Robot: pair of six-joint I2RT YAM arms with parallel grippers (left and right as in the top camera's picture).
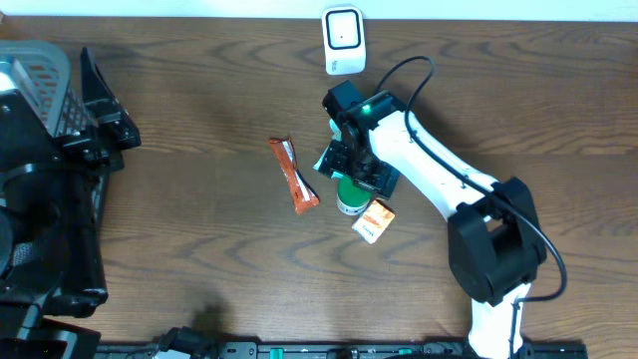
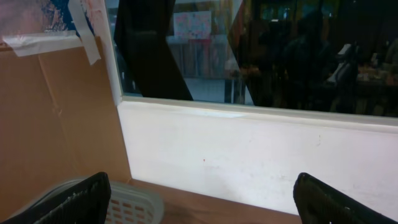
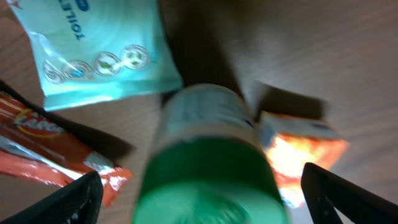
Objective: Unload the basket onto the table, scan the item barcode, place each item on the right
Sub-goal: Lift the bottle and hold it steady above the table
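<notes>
A white bottle with a green cap (image 1: 349, 196) stands mid-table, and in the right wrist view it (image 3: 208, 162) fills the space between my fingers. My right gripper (image 1: 354, 170) (image 3: 205, 202) hangs over it, open, with both fingers (image 3: 68, 202) clear of the cap. Around the bottle lie an orange snack bar (image 1: 294, 176) (image 3: 43, 149), a teal tissue packet (image 3: 99, 53) and a small orange-and-white packet (image 1: 373, 220) (image 3: 305, 149). The white barcode scanner (image 1: 342, 40) stands at the far edge. My left gripper (image 1: 105, 105) (image 2: 202, 202) is open and empty at the far left.
A grey plastic basket (image 1: 45, 75) (image 2: 134, 205) sits at the table's far left corner beside the left arm. In the left wrist view a white wall ledge (image 2: 261, 143) and a cardboard sheet (image 2: 56, 118) stand beyond the table edge.
</notes>
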